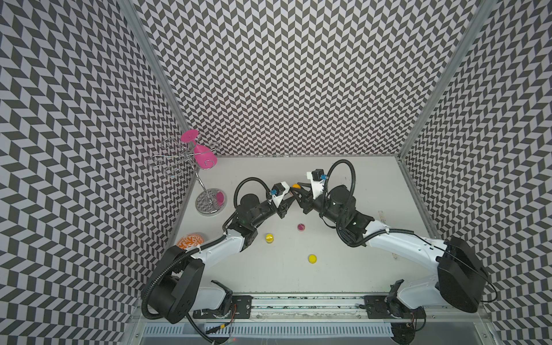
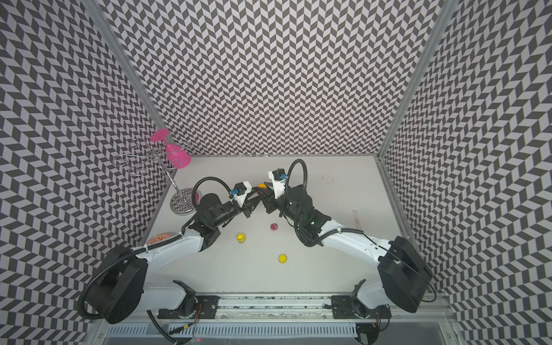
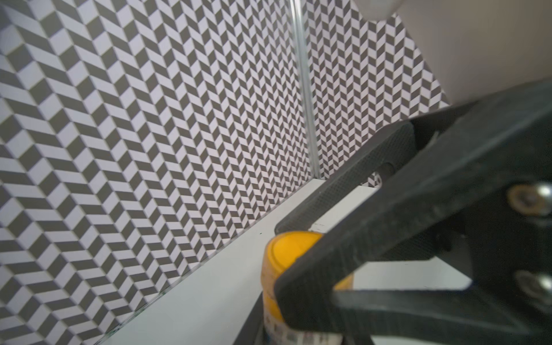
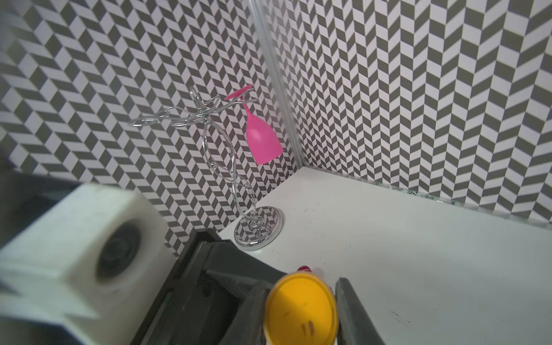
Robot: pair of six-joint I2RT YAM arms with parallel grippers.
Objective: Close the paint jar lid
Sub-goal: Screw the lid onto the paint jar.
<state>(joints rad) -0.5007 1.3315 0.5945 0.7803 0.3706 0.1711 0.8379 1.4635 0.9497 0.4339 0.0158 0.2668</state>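
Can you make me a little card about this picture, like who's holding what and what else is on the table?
Left gripper: shut on the orange jar
Right gripper: shut on the orange lid, which sits on top of the jar
Lid tight: cannot tell
Loose on table: yellow jar, yellow lid, pink jar or lid
Back corner: pink glass hanging upside down on a wire rack
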